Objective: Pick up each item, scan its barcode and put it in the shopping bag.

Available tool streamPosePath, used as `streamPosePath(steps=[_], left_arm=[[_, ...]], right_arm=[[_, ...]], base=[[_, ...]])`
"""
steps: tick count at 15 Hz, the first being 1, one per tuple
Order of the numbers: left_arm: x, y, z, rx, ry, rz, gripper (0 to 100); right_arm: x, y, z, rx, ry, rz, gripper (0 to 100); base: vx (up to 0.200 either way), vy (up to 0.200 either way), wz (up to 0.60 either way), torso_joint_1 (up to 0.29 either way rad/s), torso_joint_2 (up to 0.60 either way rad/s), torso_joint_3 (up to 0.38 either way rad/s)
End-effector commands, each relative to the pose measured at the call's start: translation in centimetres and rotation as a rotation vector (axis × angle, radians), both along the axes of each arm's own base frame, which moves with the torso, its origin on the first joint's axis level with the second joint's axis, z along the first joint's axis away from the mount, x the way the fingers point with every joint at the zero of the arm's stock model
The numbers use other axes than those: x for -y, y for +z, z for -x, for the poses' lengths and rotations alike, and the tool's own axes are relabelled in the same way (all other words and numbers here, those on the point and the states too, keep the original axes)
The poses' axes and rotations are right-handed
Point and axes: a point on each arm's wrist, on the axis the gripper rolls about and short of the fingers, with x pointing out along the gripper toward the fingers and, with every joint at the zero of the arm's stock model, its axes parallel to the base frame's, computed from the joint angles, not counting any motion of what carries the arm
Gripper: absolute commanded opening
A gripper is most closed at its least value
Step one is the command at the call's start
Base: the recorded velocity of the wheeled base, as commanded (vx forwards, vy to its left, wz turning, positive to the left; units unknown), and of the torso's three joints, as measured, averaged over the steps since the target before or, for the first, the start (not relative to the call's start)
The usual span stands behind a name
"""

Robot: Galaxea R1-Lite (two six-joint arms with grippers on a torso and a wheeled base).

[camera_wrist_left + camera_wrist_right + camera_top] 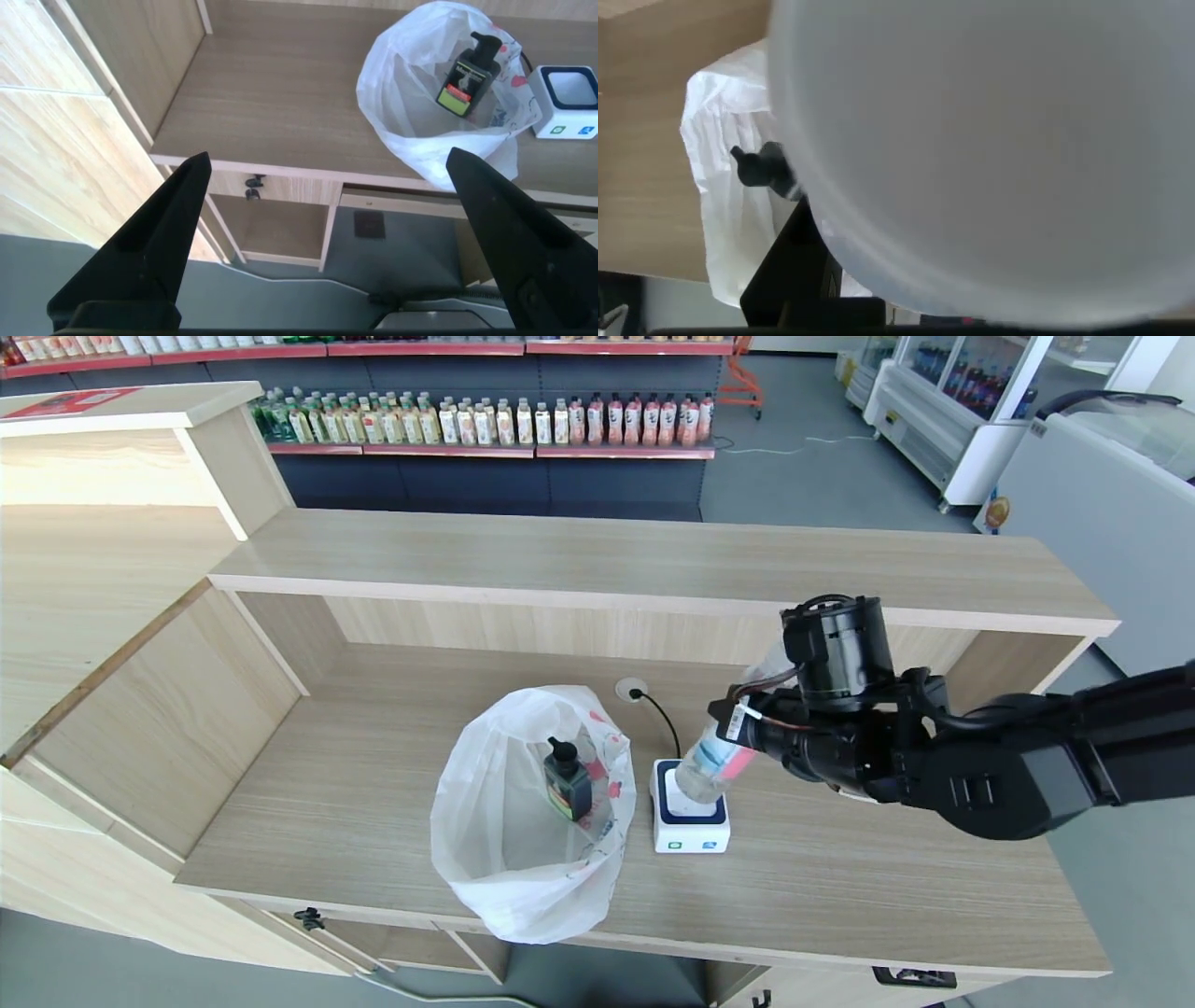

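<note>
My right gripper point(747, 728) is shut on a clear plastic bottle point(714, 761) with a blue and pink label. It holds the bottle tilted, with its lower end just above the white scanner point(691, 821). Seen close up in the right wrist view, the bottle point(990, 140) hides most of the view. To the left of the scanner stands the white shopping bag point(523, 821), open, with a black pump bottle point(568, 782) inside. My left gripper point(329, 168) is open and holds nothing, out in front of the counter's front edge, with the bag point(411, 140) and scanner point(567, 103) farther off.
A raised wooden ledge point(653, 560) runs along the back of the counter, with side walls at both ends. A black cable point(665, 719) leads from a grommet point(632, 690) to the scanner. Bare countertop lies left of the bag and right of the scanner.
</note>
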Motion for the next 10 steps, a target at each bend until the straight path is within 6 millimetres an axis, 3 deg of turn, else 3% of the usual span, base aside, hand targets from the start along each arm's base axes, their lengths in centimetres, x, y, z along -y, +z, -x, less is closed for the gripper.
streamPosePath(steps=[1,3,7,10], left_arm=[[0.0,0.0,0.0,0.0,0.0,0.001,100],[0.0,0.0,0.0,0.0,0.0,-0.001,100],[0.0,0.0,0.0,0.0,0.0,-0.004,100],[0.0,0.0,0.0,0.0,0.0,-0.005,100]], right_arm=[[0.8,-0.7,1.8,0.101,0.068,0.079,0],[1.0,-1.5,2.6,0.149,0.173,0.068,0],[1.5,-3.4,3.5,0.264,0.361,0.012,0],[1.5,-4.6,3.7,0.321,0.495,-0.045,0]], base=[[0.0,0.0,0.0,0.0,0.0,0.0],[0.0,0.0,0.0,0.0,0.0,0.0],[0.0,0.2,0.0,0.0,0.0,0.001],[0.0,0.0,0.0,0.0,0.0,0.0]])
